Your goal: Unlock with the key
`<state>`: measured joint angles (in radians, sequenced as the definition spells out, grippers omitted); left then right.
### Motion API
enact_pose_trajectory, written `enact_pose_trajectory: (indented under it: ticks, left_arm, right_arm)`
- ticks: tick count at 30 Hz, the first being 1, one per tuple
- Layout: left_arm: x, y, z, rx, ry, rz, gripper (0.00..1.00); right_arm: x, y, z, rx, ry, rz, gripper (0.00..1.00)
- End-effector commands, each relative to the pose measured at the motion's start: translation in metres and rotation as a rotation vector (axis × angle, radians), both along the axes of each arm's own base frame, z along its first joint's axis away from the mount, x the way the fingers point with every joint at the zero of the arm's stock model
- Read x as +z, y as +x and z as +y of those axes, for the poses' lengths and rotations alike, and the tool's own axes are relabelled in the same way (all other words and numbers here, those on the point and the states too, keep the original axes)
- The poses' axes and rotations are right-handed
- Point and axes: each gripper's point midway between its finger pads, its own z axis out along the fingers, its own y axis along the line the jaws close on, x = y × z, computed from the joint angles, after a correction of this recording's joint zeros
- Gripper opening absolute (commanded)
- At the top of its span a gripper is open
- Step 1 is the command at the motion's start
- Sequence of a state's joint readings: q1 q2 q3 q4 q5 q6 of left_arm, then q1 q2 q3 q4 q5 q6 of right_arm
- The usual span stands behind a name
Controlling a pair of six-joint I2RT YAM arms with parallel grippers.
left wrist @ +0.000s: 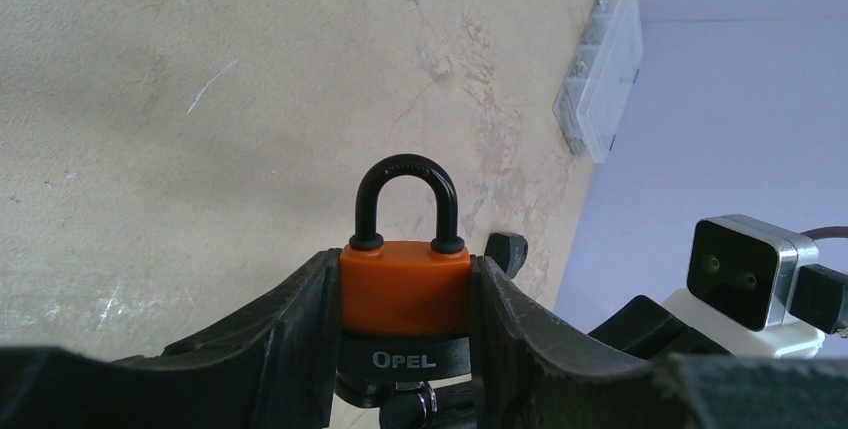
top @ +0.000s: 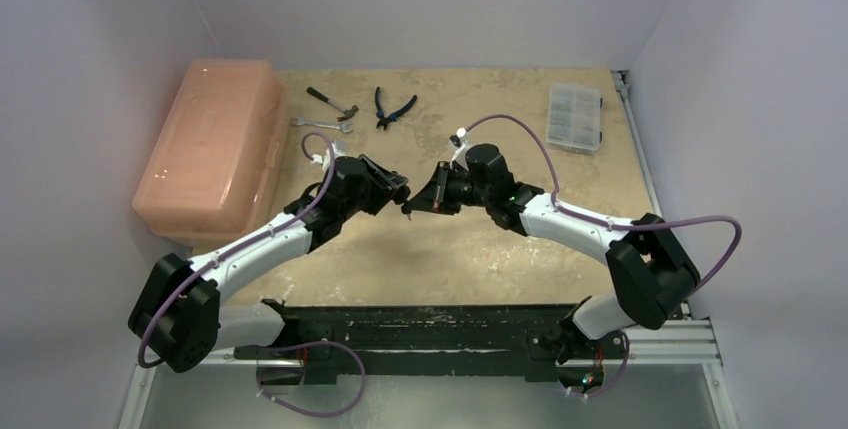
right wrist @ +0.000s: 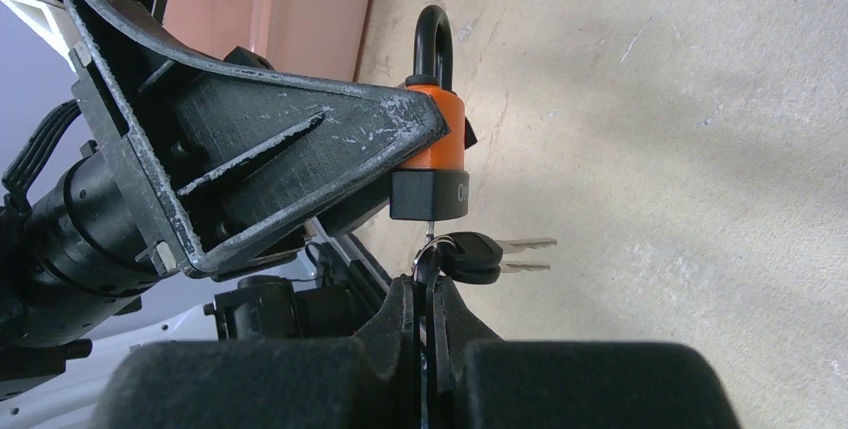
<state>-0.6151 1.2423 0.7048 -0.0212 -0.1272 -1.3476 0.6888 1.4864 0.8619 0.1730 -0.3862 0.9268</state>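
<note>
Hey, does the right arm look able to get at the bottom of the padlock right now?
Probably yes. The left pincer clamps the padlock by its sides, leaving its bottom face bare. The right pincer, shut on a key, sits just off that face; spare keys hang aside, not between.

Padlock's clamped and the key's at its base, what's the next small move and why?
Probably twist the right gripper to turn the key: it looks seated in the padlock, which the left gripper clamps, and the shackle is still closed.

Table (top: 450, 259): peach box (top: 210, 144), pliers (top: 393, 109), wrench (top: 322, 125), perhaps hammer (top: 332, 103), case (top: 575, 117)
</note>
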Motion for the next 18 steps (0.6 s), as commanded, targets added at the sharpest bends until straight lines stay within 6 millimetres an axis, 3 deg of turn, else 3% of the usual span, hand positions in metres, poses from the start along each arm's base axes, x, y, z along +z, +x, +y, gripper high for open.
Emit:
enact_pose_trajectory:
  ticks: [1,8,18]
  left_arm:
    - [0.051,-0.011,-0.028,-0.109,-0.147,-0.074,0.0]
    - [0.054,-0.013,-0.031,-0.122,-0.151,-0.079,0.0]
    - [0.06,-0.016,-0.034,-0.137,-0.159,-0.091,0.0]
  right_arm:
    - [0.033,0.046,0.001,-0.142,0.061,-0.126,0.0]
    - [0.047,0.055,0.008,-0.155,0.1,-0.136,0.0]
    - [0.059,0.065,0.002,-0.192,0.12,-0.197,0.0]
